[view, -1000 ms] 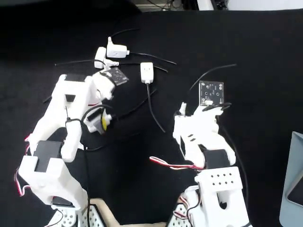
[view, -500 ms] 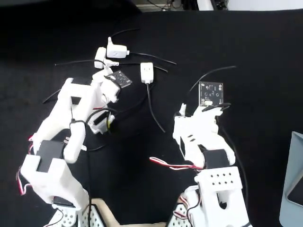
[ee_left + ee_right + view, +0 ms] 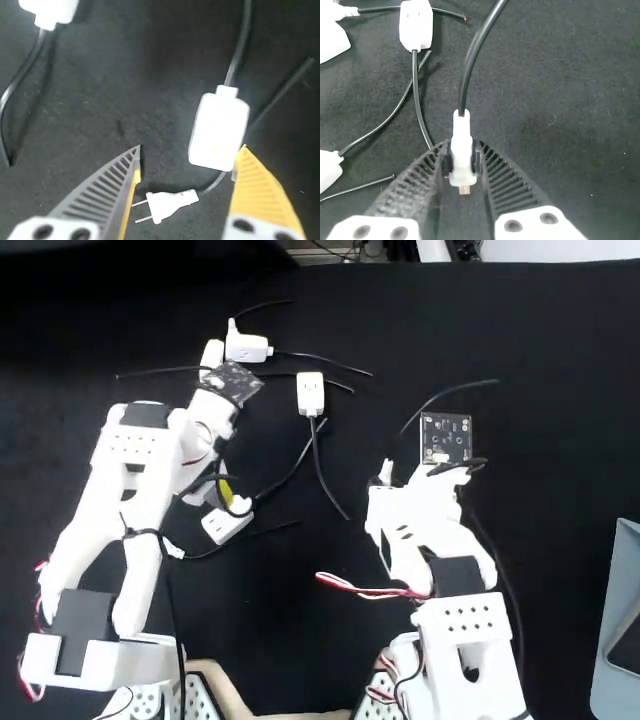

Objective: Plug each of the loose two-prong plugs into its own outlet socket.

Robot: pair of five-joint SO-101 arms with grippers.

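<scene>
Two grippers, two states: the right gripper (image 3: pixel 461 167) is closed narrow on a two-prong plug (image 3: pixel 461 150), pinched by its body so the cable (image 3: pixel 475 55) runs out ahead of the fingertips, which you may judge a carrying hold. The left gripper (image 3: pixel 189 152) hangs spread wide above the black table (image 3: pixel 100 90), with a loose plug (image 3: pixel 167 204) lying between its jaws and a white outlet socket (image 3: pixel 218 131) just beside its yellow finger (image 3: pixel 255 190), apparently lined up for a pick. Use the wrist views for jaw width and for both plugs; use the high view for the other sockets (image 3: pixel 310 392) lying spread out between the arms.
</scene>
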